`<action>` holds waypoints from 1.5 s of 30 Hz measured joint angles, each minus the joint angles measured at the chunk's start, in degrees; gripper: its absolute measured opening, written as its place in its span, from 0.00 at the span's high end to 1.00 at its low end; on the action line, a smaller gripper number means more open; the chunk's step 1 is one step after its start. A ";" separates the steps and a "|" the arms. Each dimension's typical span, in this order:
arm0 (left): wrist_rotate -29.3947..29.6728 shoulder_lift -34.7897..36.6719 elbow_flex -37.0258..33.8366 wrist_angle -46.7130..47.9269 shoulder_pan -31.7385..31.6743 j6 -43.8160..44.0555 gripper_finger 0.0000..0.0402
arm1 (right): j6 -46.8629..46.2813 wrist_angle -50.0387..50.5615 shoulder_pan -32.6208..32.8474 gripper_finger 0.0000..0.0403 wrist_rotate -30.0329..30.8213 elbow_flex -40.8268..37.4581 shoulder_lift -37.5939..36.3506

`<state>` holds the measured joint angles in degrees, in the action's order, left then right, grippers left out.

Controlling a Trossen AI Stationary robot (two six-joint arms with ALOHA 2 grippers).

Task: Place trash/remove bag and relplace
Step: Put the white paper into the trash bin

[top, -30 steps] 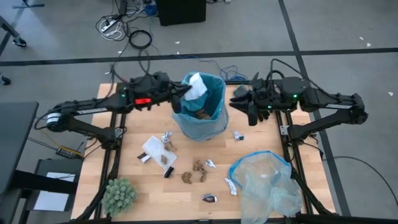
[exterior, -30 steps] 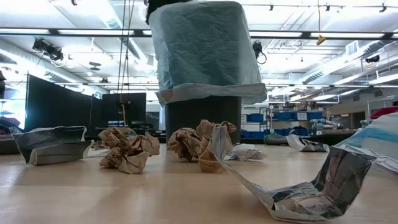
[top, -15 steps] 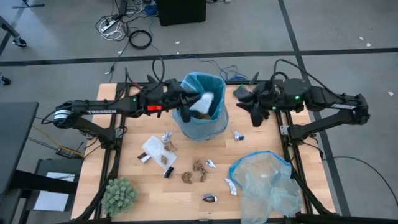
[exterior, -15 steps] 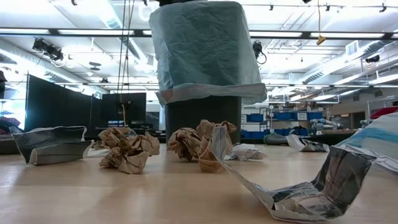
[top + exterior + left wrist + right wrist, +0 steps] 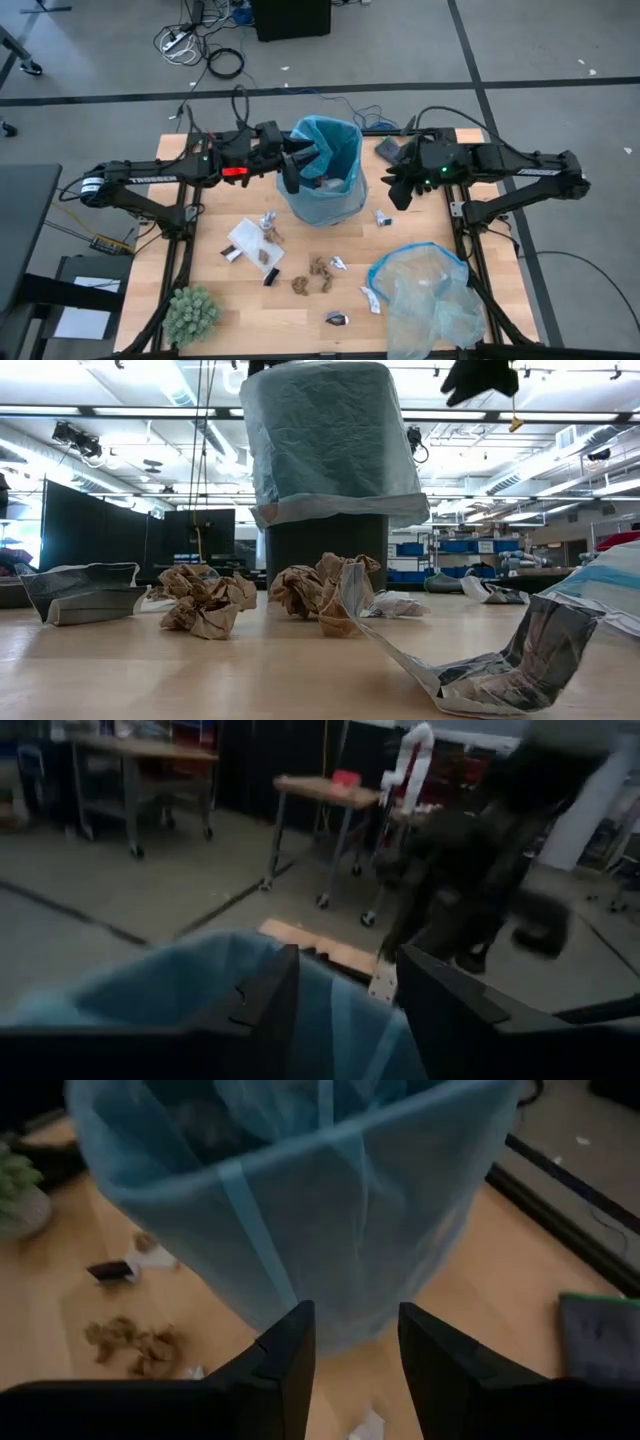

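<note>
Your left hand released, empty, at rim of bag near counter back edge. Right hand parted, empty, beside bag. Trash still mid-counter, needs picking.

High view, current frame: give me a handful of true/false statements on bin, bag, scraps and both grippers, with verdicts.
1. The blue bag lines the bin standing between the two arms. True.
2. The left gripper holds a brown paper wad. False: its fingers stand apart at the bag's rim, with nothing between them.
3. Brown paper wads lie on the table in front of the bin. True.
4. The right gripper is inside the bin. False: it hangs beside the bin, apart from it, facing the bag's outer wall.
5. The green spiky ball is in the bin. False: it sits at the table's near left corner.
</note>
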<state>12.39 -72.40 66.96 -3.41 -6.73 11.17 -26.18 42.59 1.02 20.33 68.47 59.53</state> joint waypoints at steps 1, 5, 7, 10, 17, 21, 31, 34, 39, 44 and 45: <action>0.16 0.05 1.44 1.45 0.41 -1.36 0.57 | -0.62 -0.03 0.00 0.67 -0.31 -0.87 0.00; 0.88 0.07 8.70 11.11 1.61 -5.54 0.58 | -3.61 -1.29 0.16 0.67 -1.72 -5.01 -0.04; 2.14 0.02 12.35 16.50 2.34 -6.72 0.58 | -5.33 -1.48 0.64 0.67 -2.39 -7.07 0.10; 3.34 -0.06 16.62 23.92 3.50 -7.84 0.58 | -7.75 -3.43 1.62 0.67 -2.52 -10.55 0.37; 7.07 0.24 21.51 39.47 6.05 -4.29 0.58 | -15.16 -6.87 4.57 0.67 -2.52 -18.26 0.54; 8.75 0.24 21.48 46.33 7.43 -0.02 0.58 | -18.92 -7.07 6.29 0.67 -2.52 -20.42 0.52; 15.51 0.94 21.41 56.26 12.28 5.60 0.58 | -18.79 -7.32 9.15 0.67 -2.50 -23.31 0.50; 17.47 0.96 21.41 59.98 13.26 7.58 0.58 | -17.44 -7.48 9.57 0.66 -2.48 -25.52 0.52; 19.50 0.90 21.39 62.11 14.68 10.01 0.58 | -17.56 -11.64 9.92 0.63 -2.50 -30.81 0.52; 20.42 0.90 19.94 64.88 15.58 12.76 0.58 | -17.19 -20.51 9.69 0.55 -0.33 -37.90 0.52; 20.76 0.90 19.49 67.31 15.59 14.11 0.58 | -17.18 -22.34 9.37 0.54 -0.07 -39.48 0.52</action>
<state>33.14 -71.50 86.45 63.89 8.87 25.28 -43.36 20.25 10.38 20.25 28.99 60.05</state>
